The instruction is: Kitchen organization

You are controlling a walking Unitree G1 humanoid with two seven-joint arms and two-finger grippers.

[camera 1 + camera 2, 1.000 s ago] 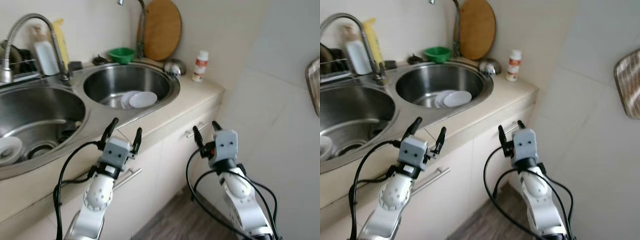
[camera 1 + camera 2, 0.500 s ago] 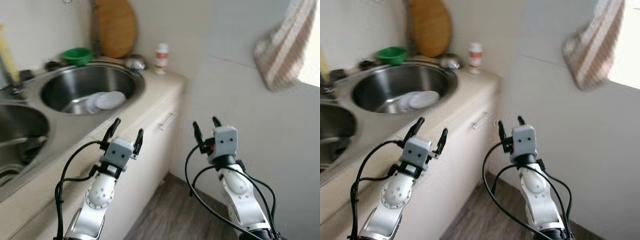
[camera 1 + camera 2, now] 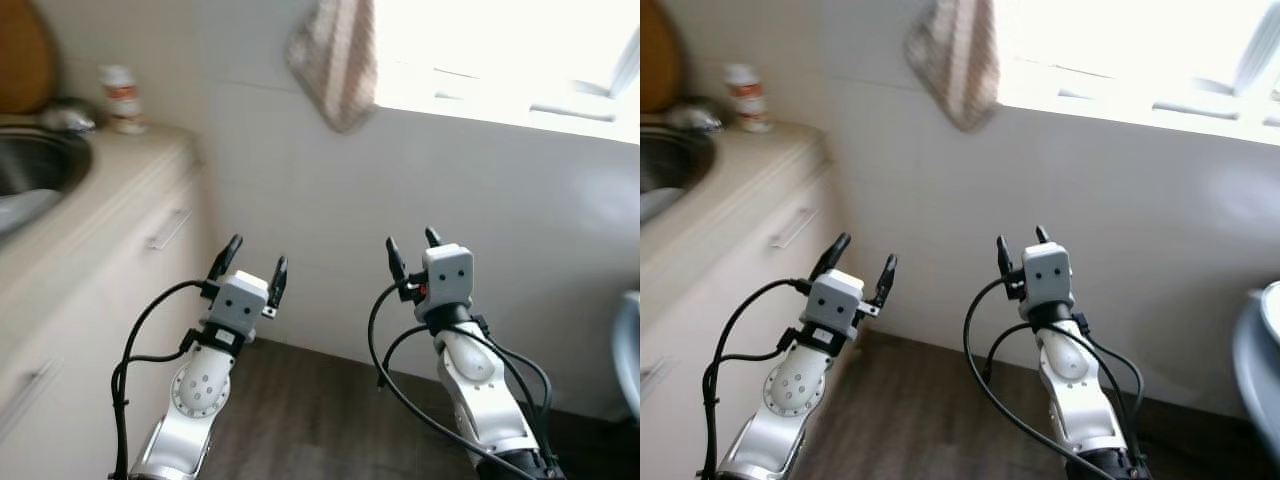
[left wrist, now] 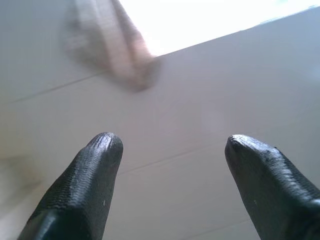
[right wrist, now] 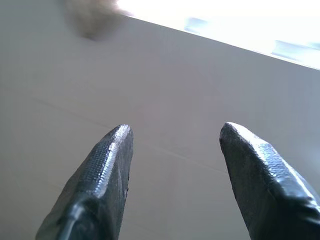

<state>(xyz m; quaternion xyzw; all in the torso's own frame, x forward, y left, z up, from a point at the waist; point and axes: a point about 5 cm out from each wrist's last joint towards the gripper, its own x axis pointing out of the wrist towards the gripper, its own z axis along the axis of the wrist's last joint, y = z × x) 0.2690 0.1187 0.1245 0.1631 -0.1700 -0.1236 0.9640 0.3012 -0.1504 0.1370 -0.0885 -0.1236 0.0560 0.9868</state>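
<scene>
Towel (image 3: 335, 62) well above both hands.

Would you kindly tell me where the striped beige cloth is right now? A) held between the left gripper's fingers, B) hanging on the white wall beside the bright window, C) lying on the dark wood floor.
B: the striped beige cloth hangs against the white wall, above both empty grippers.

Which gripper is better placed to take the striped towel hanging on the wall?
Probably the left gripper: it is open, empty and more nearly under the towel. The right gripper, also open, is further to the side.
</scene>
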